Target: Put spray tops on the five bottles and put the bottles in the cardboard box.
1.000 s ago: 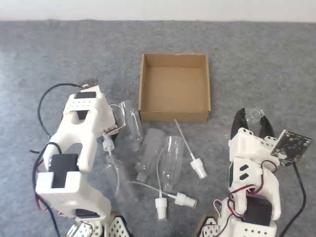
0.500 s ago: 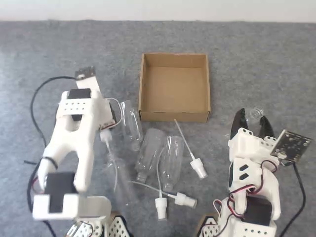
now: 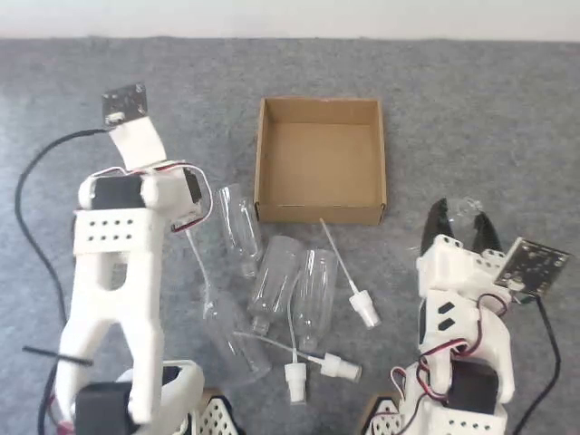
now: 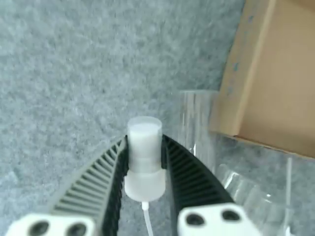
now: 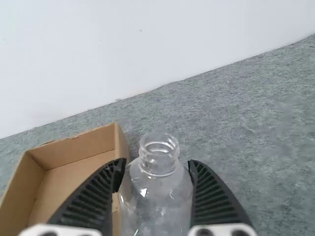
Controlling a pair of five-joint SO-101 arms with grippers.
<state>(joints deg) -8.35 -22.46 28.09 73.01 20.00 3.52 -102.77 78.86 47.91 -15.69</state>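
Progress: none capped, seemingly | cardboard box (image 3: pixel 319 214) unfilled | left gripper (image 4: pixel 143 142) clamps spray top (image 4: pixel 143 160) | right gripper (image 5: pixel 156 166) grips open bottle (image 5: pixel 157 194) (four more loose)

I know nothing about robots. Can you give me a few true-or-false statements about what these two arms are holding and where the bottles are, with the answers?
1. The left gripper is shut on a spray top. True.
2. The bottle in the right gripper already wears a top. False: its neck is open.
3. Bottles lie inside the cardboard box. False: four bottles lie on the carpet in front of it.
4. Three spray tops lie loose on the carpet. True.
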